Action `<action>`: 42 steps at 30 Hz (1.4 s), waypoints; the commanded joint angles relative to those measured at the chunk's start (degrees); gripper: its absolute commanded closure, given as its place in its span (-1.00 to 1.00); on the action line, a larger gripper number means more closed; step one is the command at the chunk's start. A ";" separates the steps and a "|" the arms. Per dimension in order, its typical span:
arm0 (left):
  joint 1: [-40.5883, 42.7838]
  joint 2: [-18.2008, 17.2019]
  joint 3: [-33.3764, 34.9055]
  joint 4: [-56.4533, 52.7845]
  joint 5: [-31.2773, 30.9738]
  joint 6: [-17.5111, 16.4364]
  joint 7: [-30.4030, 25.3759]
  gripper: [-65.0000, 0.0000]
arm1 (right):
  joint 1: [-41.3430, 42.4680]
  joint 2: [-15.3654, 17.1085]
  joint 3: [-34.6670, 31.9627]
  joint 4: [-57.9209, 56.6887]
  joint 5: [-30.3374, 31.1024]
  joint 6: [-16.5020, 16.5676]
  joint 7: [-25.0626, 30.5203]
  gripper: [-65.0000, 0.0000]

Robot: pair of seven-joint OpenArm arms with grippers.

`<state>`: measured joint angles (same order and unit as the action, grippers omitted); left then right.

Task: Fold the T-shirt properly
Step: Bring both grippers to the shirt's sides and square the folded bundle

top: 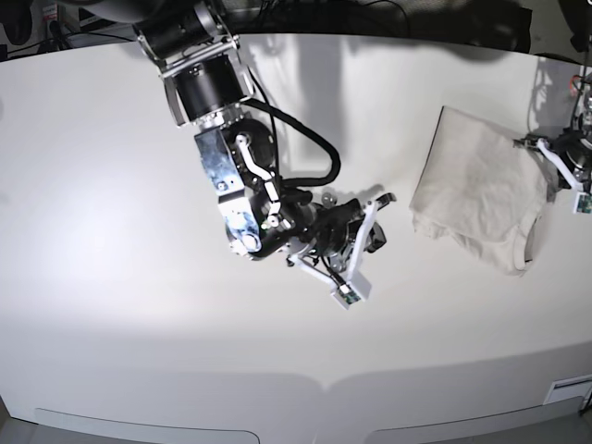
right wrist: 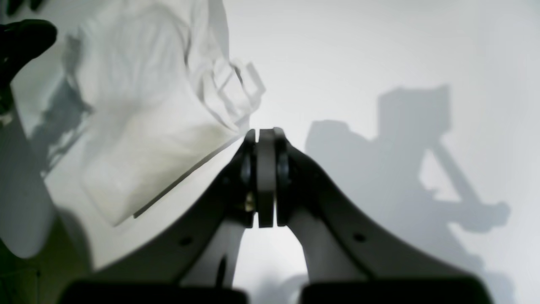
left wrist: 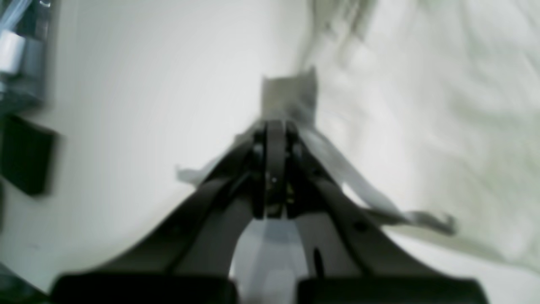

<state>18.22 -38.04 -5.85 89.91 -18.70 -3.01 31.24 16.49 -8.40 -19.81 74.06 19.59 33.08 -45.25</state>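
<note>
The right pincer [right wrist: 265, 137] is pressed together on nothing, hovering over bare white bench [top: 111, 231] near the middle, well apart from the T-shirt [top: 476, 190]. The left pincer [left wrist: 274, 126] is pressed together too, at the shirt's right edge; whether it pinches cloth cannot be told. The T-shirt lies partly folded near the bench's right edge, with wide open bench to its left.

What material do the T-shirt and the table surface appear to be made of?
The T-shirt looks like soft woven or knitted cloth, probably cotton: pale beige, matte, with creases and limp folds, and a ribbed collar at its near edge. The table looks like a smooth, hard white board, perhaps laminate or painted wood: it shows sharp shadows and a mild sheen, with no grain visible. The exact material cannot be confirmed.
</note>
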 commanded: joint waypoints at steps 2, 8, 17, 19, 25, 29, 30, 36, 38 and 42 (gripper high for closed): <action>1.64 0.46 -0.52 0.81 0.22 0.46 -2.84 1.00 | 1.44 -0.60 -1.62 -1.11 -0.81 0.33 4.70 1.00; 3.67 4.24 -0.52 -0.35 1.77 0.48 -6.14 1.00 | 2.43 -0.60 -4.74 -9.35 -1.68 0.33 13.46 1.00; -2.80 4.17 -3.52 -19.61 6.78 1.29 -13.22 1.00 | 2.86 -0.60 -5.70 -11.19 -1.64 0.35 10.12 1.00; -5.68 4.24 -3.65 -24.17 6.27 -2.99 -15.17 1.00 | 2.86 -0.60 -5.73 -11.19 -1.60 0.35 10.38 1.00; -14.40 7.45 -3.65 -29.22 4.92 -9.42 -15.78 1.00 | 2.86 -0.60 -5.66 -10.73 -1.66 0.35 9.62 1.00; -18.01 11.30 -3.43 -29.18 4.09 -14.08 -12.57 1.00 | 2.86 -0.60 -4.83 -8.55 -3.08 0.35 7.74 1.00; -18.40 12.48 -3.43 -29.18 4.09 -14.80 -12.41 1.00 | 2.86 -0.60 -4.15 -7.74 -3.43 0.35 7.04 1.00; -19.47 18.56 -3.43 -29.18 5.11 -18.16 -13.35 1.00 | 2.82 -0.60 3.21 -0.94 -4.42 0.37 1.97 1.00; -20.35 20.37 -3.43 -29.18 5.46 -19.41 -13.22 1.00 | 2.82 -0.60 5.33 1.29 -4.17 0.39 -0.42 1.00; -22.27 25.18 -3.43 -29.18 6.82 -23.41 -12.24 1.00 | 2.38 -0.60 6.84 3.85 -0.92 1.53 -3.17 1.00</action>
<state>-4.14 -13.32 -9.82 60.86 -12.91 -25.02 14.31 17.65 -8.43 -12.88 76.86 17.93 34.15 -49.36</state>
